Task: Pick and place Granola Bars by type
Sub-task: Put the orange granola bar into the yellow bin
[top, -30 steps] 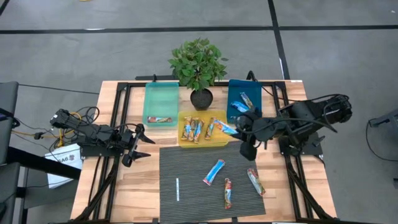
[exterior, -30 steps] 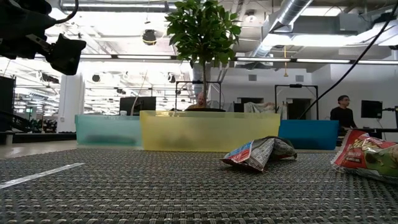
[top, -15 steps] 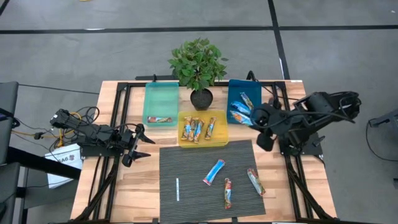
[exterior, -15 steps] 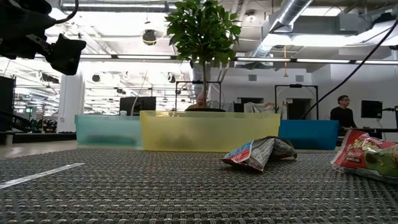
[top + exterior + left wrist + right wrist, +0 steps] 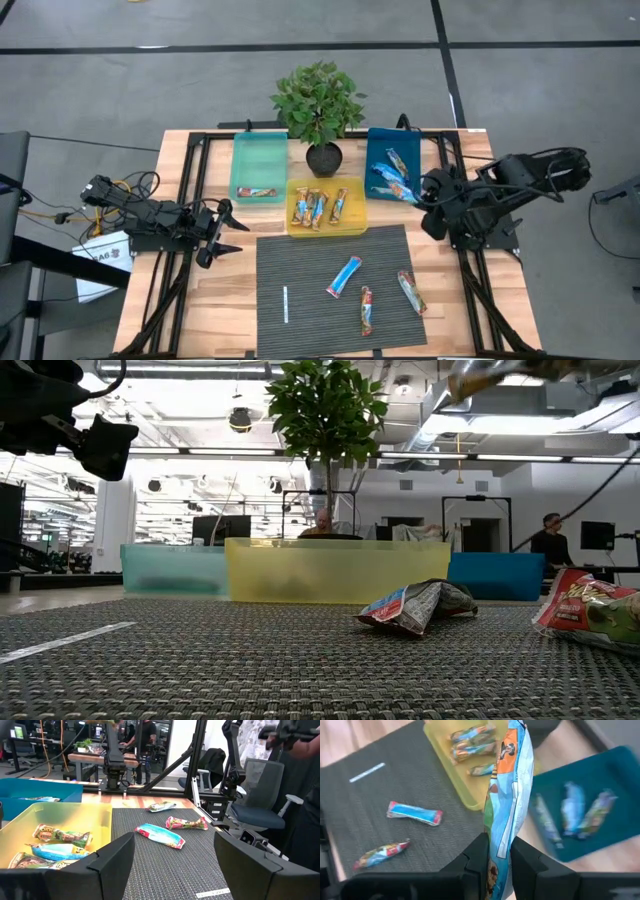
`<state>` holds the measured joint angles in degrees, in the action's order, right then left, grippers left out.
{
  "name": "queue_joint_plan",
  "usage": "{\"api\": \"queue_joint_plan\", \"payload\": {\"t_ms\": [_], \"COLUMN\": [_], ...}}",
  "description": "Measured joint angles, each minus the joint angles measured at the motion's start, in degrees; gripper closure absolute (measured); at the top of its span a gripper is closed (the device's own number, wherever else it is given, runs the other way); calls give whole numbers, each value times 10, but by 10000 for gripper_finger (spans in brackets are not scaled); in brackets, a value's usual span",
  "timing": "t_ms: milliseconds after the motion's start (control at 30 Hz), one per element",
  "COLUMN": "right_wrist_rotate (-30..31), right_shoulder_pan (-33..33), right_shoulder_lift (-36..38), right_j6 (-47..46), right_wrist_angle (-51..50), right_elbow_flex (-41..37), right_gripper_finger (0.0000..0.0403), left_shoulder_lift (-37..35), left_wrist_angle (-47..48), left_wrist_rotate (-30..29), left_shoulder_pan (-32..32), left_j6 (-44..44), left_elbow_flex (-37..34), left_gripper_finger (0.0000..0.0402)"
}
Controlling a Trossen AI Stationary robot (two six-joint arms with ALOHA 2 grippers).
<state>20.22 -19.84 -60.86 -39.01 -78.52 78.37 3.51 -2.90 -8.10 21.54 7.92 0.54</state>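
Right wrist view: right gripper point(image 5: 499, 851) clamped on a blue-orange bar point(image 5: 507, 795), hanging over the blue bin's point(image 5: 378, 140) near edge, right of the yellow bin point(image 5: 353, 228). Risk: release too early, lands on the rim or table. Left gripper point(image 5: 222, 231) spread open, idle at far left.

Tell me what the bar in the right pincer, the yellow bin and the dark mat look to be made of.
Bar in the right pincer: the held bar looks like glossy printed plastic film, creased and catching light.
Yellow bin: likely translucent, slightly frosted plastic; shapes show dimly through its wall.
Dark mat: seemingly woven vinyl or fabric; a coarse matte weave is visible.
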Motion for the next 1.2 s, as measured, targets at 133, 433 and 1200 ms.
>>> {"api": "queue_joint_plan", "payload": {"t_ms": [133,433,1200], "right_wrist_rotate": [-47,-119,-143], "right_shoulder_pan": [11,37,58], "right_shoulder_lift": [59,150,163], "right_j6": [-1,-73,-188], "right_wrist_angle": [116,324,544], "right_elbow_flex": [-124,-354,-507], "right_gripper_finger": [349,349,349], "left_shoulder_lift": [0,0,0], "left_wrist_angle": [0,0,0], "left_wrist_rotate": [0,0,0], "left_shoulder_pan": [0,0,0], "left_j6": [0,0,0], "left_elbow_flex": [0,0,0], "left_gripper_finger": [136,136,136]}}
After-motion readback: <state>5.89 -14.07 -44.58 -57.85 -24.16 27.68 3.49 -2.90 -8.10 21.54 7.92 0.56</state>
